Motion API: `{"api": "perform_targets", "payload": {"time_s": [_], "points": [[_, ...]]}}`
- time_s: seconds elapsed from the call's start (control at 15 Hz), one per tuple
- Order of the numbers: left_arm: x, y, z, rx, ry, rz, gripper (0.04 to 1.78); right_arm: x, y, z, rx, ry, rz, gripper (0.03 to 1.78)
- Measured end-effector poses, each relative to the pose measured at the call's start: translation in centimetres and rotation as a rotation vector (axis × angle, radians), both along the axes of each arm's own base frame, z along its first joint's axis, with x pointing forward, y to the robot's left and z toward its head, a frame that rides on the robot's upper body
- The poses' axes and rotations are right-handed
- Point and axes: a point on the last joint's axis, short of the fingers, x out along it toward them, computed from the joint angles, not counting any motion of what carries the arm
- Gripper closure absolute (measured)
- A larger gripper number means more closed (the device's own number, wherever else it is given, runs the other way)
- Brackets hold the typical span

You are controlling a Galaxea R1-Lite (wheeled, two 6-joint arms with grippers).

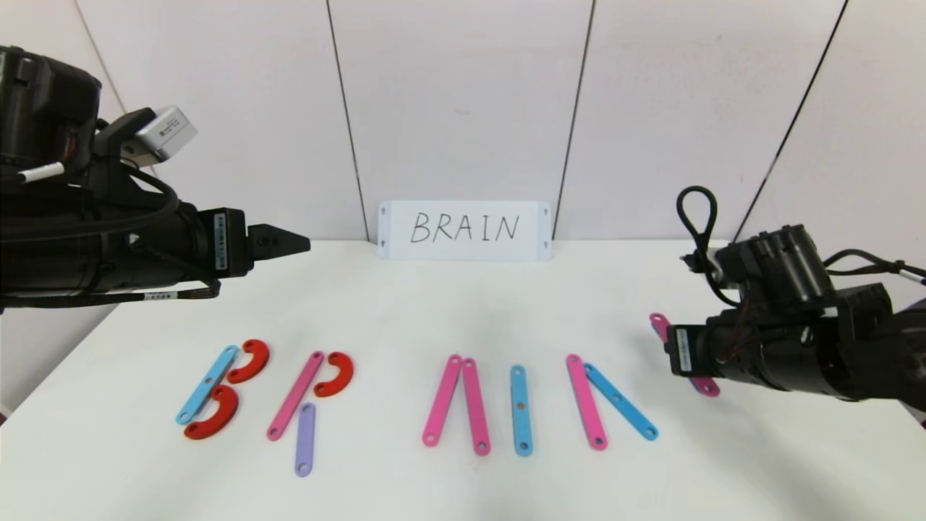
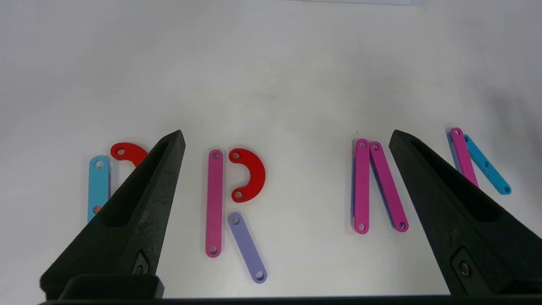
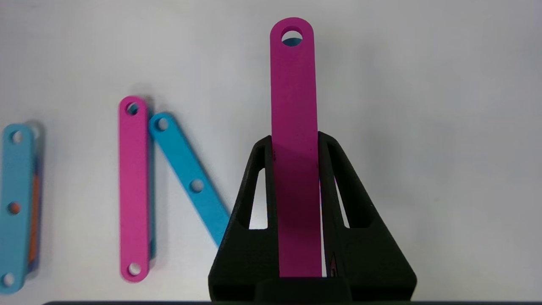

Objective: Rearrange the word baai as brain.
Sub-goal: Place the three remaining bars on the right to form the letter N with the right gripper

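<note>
The flat holed pieces lie in a row on the white table (image 1: 463,304). From the left: a blue strip (image 1: 207,383) with two red curves (image 1: 249,360); a pink strip (image 1: 295,396) with a red curve (image 1: 336,373) and the purple strip (image 1: 304,439); two leaning pink strips (image 1: 443,399); one upright blue strip (image 1: 521,409); then a pink strip (image 1: 586,401) with a slanted blue strip (image 1: 621,401). Just right of that last pair, my right gripper (image 3: 295,140) is shut on another pink strip (image 3: 294,84), held above the table. My left gripper (image 2: 288,135) hovers open and empty over the left letters.
A white card (image 1: 464,230) with handwritten BRAIN leans against the wall at the back centre. Bare table lies behind the row and to the right of the held strip. The table's left edge runs well clear of the blue strip.
</note>
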Motion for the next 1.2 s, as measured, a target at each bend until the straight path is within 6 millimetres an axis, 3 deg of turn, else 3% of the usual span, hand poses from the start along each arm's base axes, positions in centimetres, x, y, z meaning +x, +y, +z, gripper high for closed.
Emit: {"api": "perform_targets", "payload": {"time_s": [0.2,0.4,1.2], "points": [[0.0,-0.1,0.0,0.0,0.001,-0.002,0.13,-1.4,0.2,-1.4,0.04,-0.052,0.026,1.51],[0.0,-0.1,0.0,-0.002,0.002,-0.006,0.13,-1.1,0.6,-2.6,0.061,-0.102,0.035,1.51],[0.1,-0.1,-0.1,-0.001,0.006,-0.005,0.13,-0.6,0.9,-5.5,0.049,-0.035,0.023,1.51]]}}
